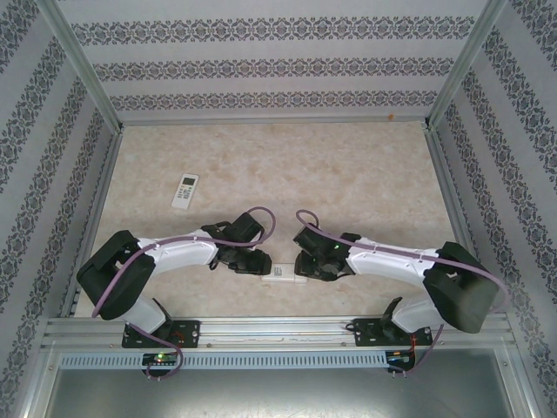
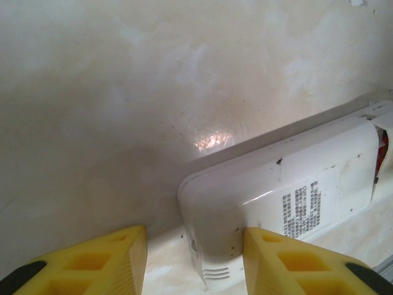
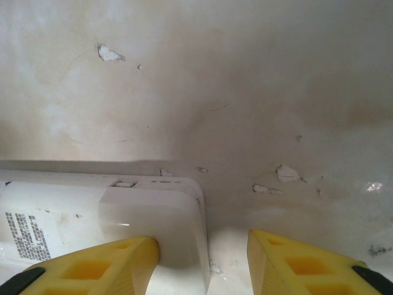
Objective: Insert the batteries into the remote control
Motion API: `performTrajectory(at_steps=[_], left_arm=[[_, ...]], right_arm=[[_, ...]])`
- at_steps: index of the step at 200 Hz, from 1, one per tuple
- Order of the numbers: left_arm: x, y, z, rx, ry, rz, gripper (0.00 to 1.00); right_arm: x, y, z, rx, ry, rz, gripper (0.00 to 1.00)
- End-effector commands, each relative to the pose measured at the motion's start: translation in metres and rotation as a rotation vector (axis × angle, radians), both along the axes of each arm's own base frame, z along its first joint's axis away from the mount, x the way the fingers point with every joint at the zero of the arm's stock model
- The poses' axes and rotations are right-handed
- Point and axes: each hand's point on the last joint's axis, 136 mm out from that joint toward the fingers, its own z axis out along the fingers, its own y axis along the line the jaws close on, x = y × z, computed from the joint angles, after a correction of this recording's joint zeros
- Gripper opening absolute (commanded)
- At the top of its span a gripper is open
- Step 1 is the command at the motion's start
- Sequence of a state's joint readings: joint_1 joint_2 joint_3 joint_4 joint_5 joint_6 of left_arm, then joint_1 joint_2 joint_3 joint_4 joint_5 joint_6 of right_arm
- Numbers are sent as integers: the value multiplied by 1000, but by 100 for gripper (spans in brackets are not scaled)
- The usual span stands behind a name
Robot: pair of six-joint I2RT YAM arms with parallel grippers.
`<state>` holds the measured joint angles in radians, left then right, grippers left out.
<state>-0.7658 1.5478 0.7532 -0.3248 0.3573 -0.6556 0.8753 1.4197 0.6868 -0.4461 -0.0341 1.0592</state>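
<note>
A white remote control (image 1: 281, 276) lies back up near the table's front edge, between my two grippers. In the left wrist view its rounded end (image 2: 245, 203) sits between the yellow fingers of my left gripper (image 2: 195, 236). The right finger (image 2: 288, 264) touches the remote and the left finger (image 2: 104, 261) stands apart from it. A printed label (image 2: 301, 209) shows on the back, and a red sliver (image 2: 382, 153) at the far end. My right gripper (image 3: 202, 241) straddles the other end (image 3: 147, 209): its left finger (image 3: 104, 267) touches, its right finger (image 3: 295, 264) is apart. The batteries are hidden.
A second white remote (image 1: 184, 191) lies face up at the middle left of the beige table (image 1: 348, 174). Metal frame rails (image 1: 278, 331) run along the front edge, and patterned walls close in the sides and back. Chipped spots (image 3: 285, 173) mark the tabletop.
</note>
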Motion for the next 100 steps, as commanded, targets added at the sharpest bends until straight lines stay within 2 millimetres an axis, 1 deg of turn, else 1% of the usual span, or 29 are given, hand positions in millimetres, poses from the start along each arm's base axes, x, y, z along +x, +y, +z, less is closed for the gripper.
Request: performTrajectory(at_steps=[1, 10, 27, 37, 45, 62, 72, 79, 84, 92, 100], left_arm=[[-17, 41, -41, 220, 28, -16, 43], [-16, 44, -44, 232, 19, -14, 43], [-17, 49, -49, 251, 18, -14, 43], [-17, 47, -50, 243, 18, -15, 43], [-17, 45, -49, 228, 17, -15, 43], [-16, 32, -44, 149, 9, -16, 43], [-14, 22, -40, 88, 0, -15, 43], [-14, 14, -37, 41, -3, -18, 43], [-13, 8, -35, 11, -6, -19, 43], [-12, 4, -34, -18, -9, -15, 43], [-10, 0, -34, -34, -8, -12, 43]], right_arm=[[16, -14, -22, -112, -39, -86, 47], [17, -14, -23, -120, -33, -91, 47], [16, -21, -31, -130, -6, -134, 46], [16, -23, -35, -127, 11, -150, 46], [14, -20, -39, -118, 24, -147, 46], [11, -4, -43, -92, 51, -109, 43], [11, 15, -42, -39, 67, -82, 41], [12, 29, -42, 7, 78, -85, 35], [12, 37, -42, 39, 79, -103, 33], [15, 48, -43, 111, 86, -159, 30], [17, 58, -43, 198, 90, -220, 22]])
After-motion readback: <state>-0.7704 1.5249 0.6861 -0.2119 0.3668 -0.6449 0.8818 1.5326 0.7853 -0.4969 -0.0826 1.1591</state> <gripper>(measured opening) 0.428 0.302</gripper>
